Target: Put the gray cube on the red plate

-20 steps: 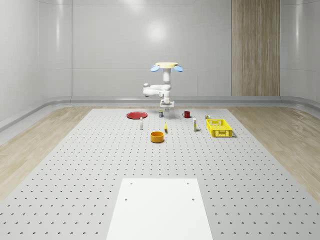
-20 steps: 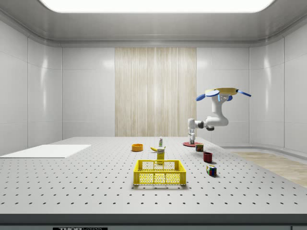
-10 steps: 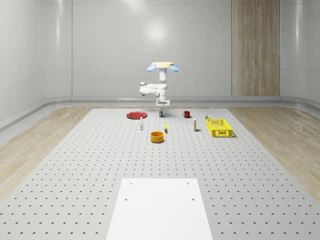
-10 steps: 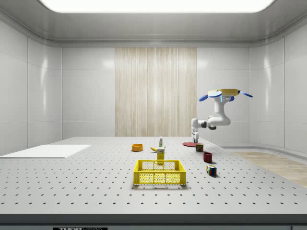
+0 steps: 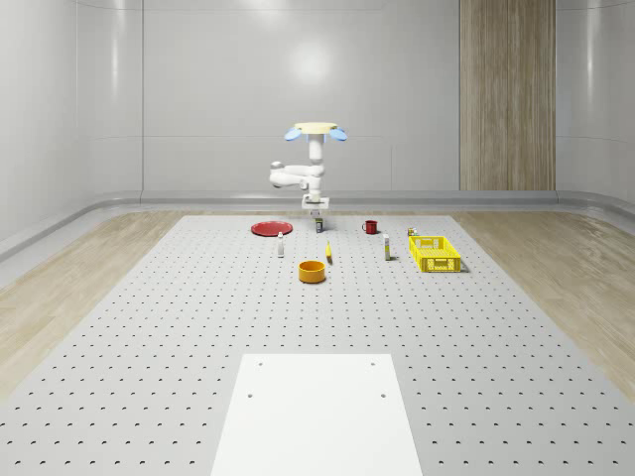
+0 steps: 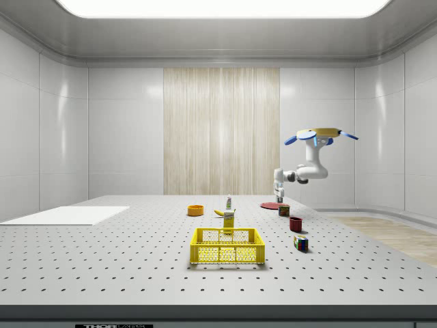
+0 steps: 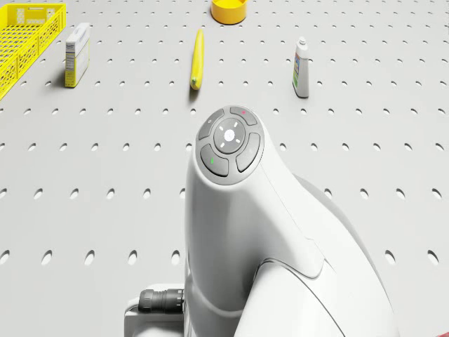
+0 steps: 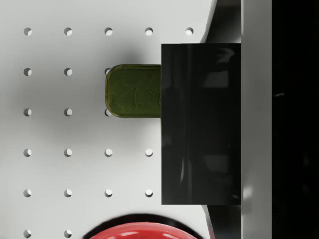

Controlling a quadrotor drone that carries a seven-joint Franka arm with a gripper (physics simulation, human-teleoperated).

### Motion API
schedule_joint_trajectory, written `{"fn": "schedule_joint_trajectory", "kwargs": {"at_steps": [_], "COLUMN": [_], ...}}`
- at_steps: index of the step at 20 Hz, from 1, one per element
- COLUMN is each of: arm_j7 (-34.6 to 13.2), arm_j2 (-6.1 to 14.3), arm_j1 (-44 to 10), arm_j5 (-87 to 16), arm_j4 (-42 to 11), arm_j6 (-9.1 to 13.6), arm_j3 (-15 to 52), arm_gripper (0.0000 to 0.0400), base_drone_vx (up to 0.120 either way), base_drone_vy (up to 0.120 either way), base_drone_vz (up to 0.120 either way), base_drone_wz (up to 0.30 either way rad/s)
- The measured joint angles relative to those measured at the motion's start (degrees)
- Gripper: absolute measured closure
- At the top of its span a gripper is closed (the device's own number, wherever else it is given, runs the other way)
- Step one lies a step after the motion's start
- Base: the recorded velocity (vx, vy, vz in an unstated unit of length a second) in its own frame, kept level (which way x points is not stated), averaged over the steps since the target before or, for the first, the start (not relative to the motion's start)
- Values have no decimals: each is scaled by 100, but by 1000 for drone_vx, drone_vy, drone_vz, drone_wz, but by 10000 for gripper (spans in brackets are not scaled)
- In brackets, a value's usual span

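cube (image 8: 201, 124): dark gray | plate (image 8: 144, 232): red | crate (image 5: 435, 254): yellow | table (image 5: 179, 327): gray, hole-dotted

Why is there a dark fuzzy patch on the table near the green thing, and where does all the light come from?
Wrist view: a soft shadow spreads on the table around the green can. Side view: a big ceiling light panel glows overhead. Whole-scene view: its glare shows as a bright spot on the back wall.
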State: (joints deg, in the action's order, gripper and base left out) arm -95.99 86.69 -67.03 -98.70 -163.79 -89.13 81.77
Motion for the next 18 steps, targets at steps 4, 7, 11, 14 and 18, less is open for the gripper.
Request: {"fn": "schedule_joint_trajectory", "kwargs": {"at_steps": [4,7,11,14,18], "arm_j7": [-5,-8,-13,-16,-19], "arm_j2": [41,70,106,132,164], "arm_j1": [-6,-11,-16,-20,-25], "arm_j5": [16,28,42,52,65], "arm_j4": [1,2,3,4,5], "arm_j6": [-38,-65,-99,-123,-153], "arm_j3": [5,9,13,16,20], "arm_gripper": [150,150,150,150,150], "base_drone_vx": [-100,-93,0,-93,0], "base_drone_vy": [-120,-120,-120,-120,-120], "base_drone_vz": [0,0,0,0,0], "base_drone_wz": [0,0,0,0,0]}}
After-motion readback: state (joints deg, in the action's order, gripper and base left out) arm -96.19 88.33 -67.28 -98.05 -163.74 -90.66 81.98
